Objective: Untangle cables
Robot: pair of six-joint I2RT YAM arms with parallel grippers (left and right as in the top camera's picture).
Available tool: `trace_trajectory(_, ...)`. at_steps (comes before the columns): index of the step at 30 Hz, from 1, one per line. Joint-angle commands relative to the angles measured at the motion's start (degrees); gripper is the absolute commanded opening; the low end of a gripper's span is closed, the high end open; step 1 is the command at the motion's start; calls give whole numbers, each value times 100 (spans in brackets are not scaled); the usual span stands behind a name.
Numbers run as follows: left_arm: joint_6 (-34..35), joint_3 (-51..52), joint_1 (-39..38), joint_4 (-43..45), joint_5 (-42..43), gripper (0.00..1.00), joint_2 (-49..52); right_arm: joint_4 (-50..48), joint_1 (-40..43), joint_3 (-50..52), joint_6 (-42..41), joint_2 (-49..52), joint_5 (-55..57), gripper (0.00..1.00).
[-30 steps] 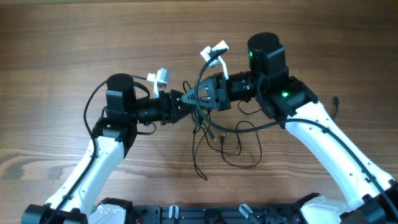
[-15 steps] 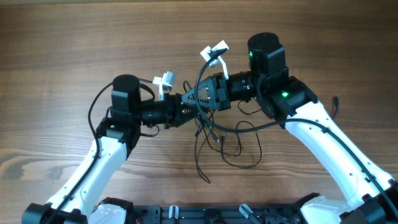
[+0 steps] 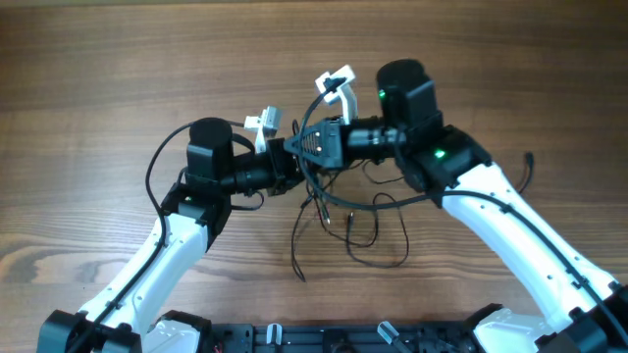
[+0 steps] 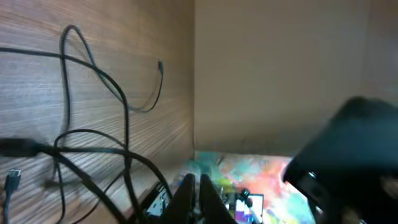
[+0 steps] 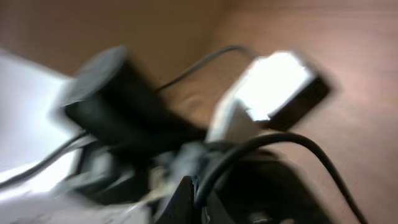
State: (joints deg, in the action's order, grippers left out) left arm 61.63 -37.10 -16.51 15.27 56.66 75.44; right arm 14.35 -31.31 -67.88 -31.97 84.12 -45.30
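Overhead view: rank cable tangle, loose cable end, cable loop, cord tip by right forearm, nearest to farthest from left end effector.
From the left end effector:
1. cable tangle, right beside it.
2. loose cable end, table front, and cable loop, front-right: too close to call.
3. cord tip, far right.

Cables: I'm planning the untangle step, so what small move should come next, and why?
Probably ease the two arms slowly apart: left gripper and right gripper are shut nose to nose where the cables bunch, with loops slack below.
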Motion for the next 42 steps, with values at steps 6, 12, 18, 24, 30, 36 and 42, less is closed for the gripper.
trace_trajectory(6,-293,-2,-240,-2,83,8,37,-1082,-173,-33,142,118,1519,5)
trace_trajectory(12,-743,-2,138,-546,96,89,37,-1298,-107,-37,730,111,212,4)
trace_trajectory(18,-831,-2,555,-721,334,89,37,-1307,-94,-37,1250,107,-437,5)
trace_trajectory(24,-1744,-2,529,-1792,-199,73,37,-1445,551,-37,846,35,-149,5)
trace_trajectory(30,-2100,0,507,-3080,-1427,80,37,-1467,2321,-212,474,-450,-131,5)
trace_trajectory(36,-2201,0,131,-2361,-1882,97,37,-579,2535,-234,1331,-892,903,5)
trace_trajectory(42,-2201,0,85,-2426,-2098,100,37,1021,2562,-223,1759,-754,2896,16)
